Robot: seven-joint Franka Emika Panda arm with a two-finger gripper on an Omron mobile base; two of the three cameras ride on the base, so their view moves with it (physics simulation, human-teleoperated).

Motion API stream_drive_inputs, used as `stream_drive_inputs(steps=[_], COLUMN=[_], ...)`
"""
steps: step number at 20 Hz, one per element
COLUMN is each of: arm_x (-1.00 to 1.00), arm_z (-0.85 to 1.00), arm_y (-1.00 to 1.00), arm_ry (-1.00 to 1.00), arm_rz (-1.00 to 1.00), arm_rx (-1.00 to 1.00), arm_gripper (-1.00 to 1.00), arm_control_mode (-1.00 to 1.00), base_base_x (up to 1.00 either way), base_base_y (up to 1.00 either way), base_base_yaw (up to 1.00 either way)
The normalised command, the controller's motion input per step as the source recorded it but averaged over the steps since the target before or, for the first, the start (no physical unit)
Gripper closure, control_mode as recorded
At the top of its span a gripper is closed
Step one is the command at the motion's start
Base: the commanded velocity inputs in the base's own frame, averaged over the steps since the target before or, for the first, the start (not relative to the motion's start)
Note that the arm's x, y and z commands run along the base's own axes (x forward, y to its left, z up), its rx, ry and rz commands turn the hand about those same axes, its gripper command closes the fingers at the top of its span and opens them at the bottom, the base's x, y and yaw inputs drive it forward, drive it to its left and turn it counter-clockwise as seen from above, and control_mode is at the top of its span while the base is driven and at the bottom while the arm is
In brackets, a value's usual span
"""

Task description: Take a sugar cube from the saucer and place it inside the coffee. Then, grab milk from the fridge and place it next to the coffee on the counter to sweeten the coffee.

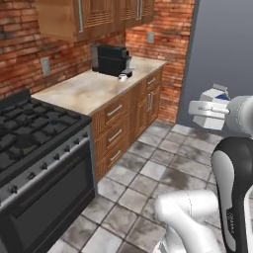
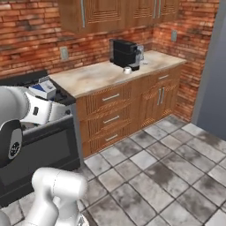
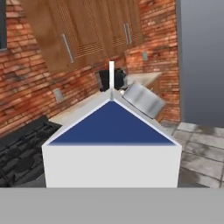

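My gripper (image 1: 206, 106) hangs over the tiled floor, shut on the milk (image 1: 217, 93), a white carton with a blue gabled top. In the right base view the milk (image 2: 43, 88) sits at the gripper (image 2: 46, 100), in front of the stove. The hand view has the milk (image 3: 111, 148) close up, hiding the fingertips. The coffee (image 1: 123, 76), a small white cup, stands on the counter (image 1: 89, 91) by the black coffee machine (image 1: 111, 59); the coffee (image 2: 127, 70) is far ahead of the gripper. The fridge (image 1: 222, 44) shows its shut dark grey door. Saucer and sugar cube are too small to make out.
A black stove (image 1: 29, 133) stands left of the counter's wooden drawers (image 1: 116, 128). Wall cabinets (image 1: 84, 17) hang above the counter against the brick wall. Grey floor tiles (image 2: 167, 176) stretch between the counter and the fridge (image 2: 216, 75).
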Motion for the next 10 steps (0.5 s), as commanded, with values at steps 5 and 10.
stream_drive_inputs(steps=[5, 10], arm_x=[0.00, 0.00], arm_z=[0.00, 0.00], arm_y=[0.00, 0.00], arm_ry=[0.00, 0.00], arm_rz=[0.00, 0.00], arm_rx=[0.00, 0.00], arm_gripper=[1.00, 1.00], arm_control_mode=[1.00, 1.00], base_base_x=[1.00, 1.00], base_base_y=[-0.59, -0.55], base_base_yaw=[0.00, 0.01])
